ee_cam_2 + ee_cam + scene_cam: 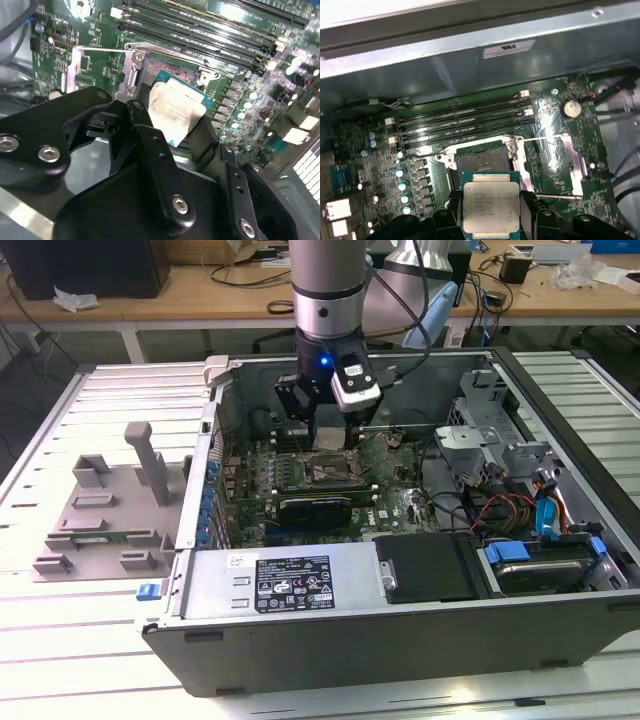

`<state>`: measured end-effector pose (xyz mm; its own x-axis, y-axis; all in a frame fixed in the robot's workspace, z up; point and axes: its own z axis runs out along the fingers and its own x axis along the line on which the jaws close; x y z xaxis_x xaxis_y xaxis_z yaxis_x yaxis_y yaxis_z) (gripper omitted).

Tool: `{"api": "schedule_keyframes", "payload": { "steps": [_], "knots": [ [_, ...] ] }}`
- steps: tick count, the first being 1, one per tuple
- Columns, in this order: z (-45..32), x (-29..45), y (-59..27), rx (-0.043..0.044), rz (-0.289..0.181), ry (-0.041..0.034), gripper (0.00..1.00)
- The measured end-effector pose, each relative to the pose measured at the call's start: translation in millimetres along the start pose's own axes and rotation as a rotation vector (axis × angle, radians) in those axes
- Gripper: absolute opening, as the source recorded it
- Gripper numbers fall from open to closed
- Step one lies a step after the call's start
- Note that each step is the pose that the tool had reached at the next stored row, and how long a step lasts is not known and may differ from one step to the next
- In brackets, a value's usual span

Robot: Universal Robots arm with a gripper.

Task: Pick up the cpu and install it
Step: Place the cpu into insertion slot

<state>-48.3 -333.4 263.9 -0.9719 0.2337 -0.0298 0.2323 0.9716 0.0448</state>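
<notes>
A: What is counted nearest in the exterior view?

B: One open computer case (330, 650) is seen lying on a slatted tabletop (60, 660). Against its near wall, one silver power supply (290, 582) and one drive with blue tabs (540, 568) are housed.

A: And beside the case?

B: One grey fixture (100, 510) is set on the tabletop at the exterior view's left, near the case.

A: What is contained deeper inside?

B: One green motherboard (400, 495) is mounted there, and one long black expansion card (315, 508) is plugged across it. Just beyond the card, the single end effector (328, 445) is found inside the case.

A: How is the end effector set?

B: It is closed on the cpu (175, 107). Two black fingers (150, 145) are pressed against opposite edges of the one chip, and its silver top is shown in both wrist views.

A: Where is the chip placed?

B: It is held just over the one socket (482, 162) and is not yet seated. The socket's load plate (572, 165) is swung open to one side.

A: What lies past the socket?

B: A bank of long memory slots (465, 120) is seen, though its count cannot be told surely. One round coin cell (572, 107) is fitted near it. Farthest off, in the exterior view, a second tabletop (180, 300) strewn with cables is made out.
</notes>
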Motion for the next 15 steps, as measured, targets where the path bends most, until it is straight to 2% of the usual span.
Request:
{"api": "schedule_keyframes", "payload": {
  "steps": [3, 5, 11, 15],
  "knots": [
    [0.3, 0.0, 0.0, 0.0020, 0.067, -0.0030, 0.55],
    [0.6, 0.0, 0.0, 0.0039, 0.133, -0.0060, 0.55],
    [1.4, 0.1, 0.0, 0.0075, 0.248, -0.0111, 0.55],
    [2.3, 0.1, -0.1, 0.0105, 0.351, -0.0157, 0.55]
  ]
}}
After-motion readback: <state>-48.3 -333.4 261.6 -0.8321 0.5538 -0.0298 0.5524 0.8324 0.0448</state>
